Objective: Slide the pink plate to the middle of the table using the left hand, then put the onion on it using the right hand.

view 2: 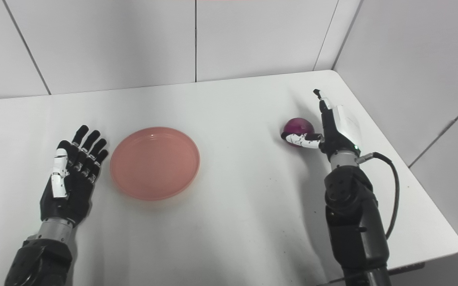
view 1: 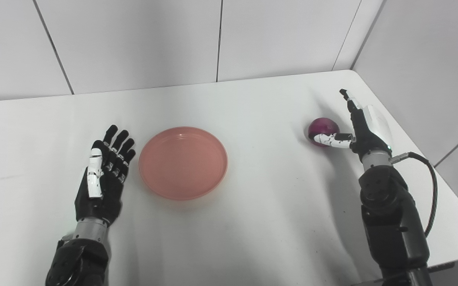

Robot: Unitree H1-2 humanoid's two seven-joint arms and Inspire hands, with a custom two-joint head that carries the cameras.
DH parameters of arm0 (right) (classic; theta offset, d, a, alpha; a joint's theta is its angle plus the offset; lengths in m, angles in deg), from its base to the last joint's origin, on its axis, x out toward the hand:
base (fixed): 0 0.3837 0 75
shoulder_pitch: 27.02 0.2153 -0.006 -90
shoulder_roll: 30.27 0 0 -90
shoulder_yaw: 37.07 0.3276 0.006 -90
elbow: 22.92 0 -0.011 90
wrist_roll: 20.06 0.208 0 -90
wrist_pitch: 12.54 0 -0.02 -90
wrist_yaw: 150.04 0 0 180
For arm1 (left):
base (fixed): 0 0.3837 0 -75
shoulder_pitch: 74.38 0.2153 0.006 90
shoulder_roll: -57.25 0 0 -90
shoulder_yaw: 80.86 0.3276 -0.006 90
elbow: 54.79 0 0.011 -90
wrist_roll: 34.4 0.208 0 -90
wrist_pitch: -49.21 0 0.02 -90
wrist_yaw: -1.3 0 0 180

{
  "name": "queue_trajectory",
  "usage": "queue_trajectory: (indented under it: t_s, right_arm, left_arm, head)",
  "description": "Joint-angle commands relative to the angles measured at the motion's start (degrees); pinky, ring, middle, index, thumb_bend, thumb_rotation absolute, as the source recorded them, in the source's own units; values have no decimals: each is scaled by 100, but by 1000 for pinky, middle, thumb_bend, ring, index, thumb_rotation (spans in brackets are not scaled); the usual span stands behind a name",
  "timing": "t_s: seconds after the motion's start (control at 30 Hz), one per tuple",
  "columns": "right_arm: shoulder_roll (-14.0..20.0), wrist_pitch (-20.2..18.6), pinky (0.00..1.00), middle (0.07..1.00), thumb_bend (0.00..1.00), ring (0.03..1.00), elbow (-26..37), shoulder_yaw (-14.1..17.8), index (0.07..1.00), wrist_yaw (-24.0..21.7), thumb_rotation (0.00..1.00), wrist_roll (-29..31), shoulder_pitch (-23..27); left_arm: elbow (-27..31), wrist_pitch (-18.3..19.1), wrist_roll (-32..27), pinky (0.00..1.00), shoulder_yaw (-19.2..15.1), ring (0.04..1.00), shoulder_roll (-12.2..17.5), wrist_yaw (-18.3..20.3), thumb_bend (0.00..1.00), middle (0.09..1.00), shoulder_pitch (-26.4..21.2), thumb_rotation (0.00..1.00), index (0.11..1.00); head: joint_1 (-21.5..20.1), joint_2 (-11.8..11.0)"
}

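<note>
The pink plate (view 1: pixel 183 162) sat near mid-table, empty, so the slide looked done. The left hand (view 1: pixel 103 176) lay released just left of it. Far right, the right hand (view 1: pixel 358 127) was spread beside the onion (view 1: pixel 322 130), thumb touching, not yet grasping.

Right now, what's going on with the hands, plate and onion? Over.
Left hand open, beside pink plate. Right hand open against onion, not gripping. Plate bare, path between clear.
</note>
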Motion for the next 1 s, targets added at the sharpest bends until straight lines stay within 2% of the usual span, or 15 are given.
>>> queue_trajectory:
  t_s: [0.0,0.27,0.57,0.97]
  right_arm:
    - [195,63,817,948,1000,917,2,12,962,214,283,79,132]
    - [340,26,808,946,1000,906,-232,-174,954,256,340,125,117]
    - [322,-6,809,948,1000,912,-447,-139,956,190,331,124,164]
    - [421,11,819,947,1000,919,-788,-263,945,374,313,347,274]
  left_arm:
    - [-149,119,40,978,-34,948,53,-79,429,946,79,1000,938]
    - [-156,108,54,972,-18,946,61,-74,430,944,84,1000,933]
    - [-236,64,51,970,-22,945,82,-55,431,943,75,1000,931]
    - [-235,77,14,967,-40,948,73,-53,421,945,60,1000,937]
  head:
    - [0,0]
    - [-1,-26]
    - [2,-59]
    - [-1,-62]
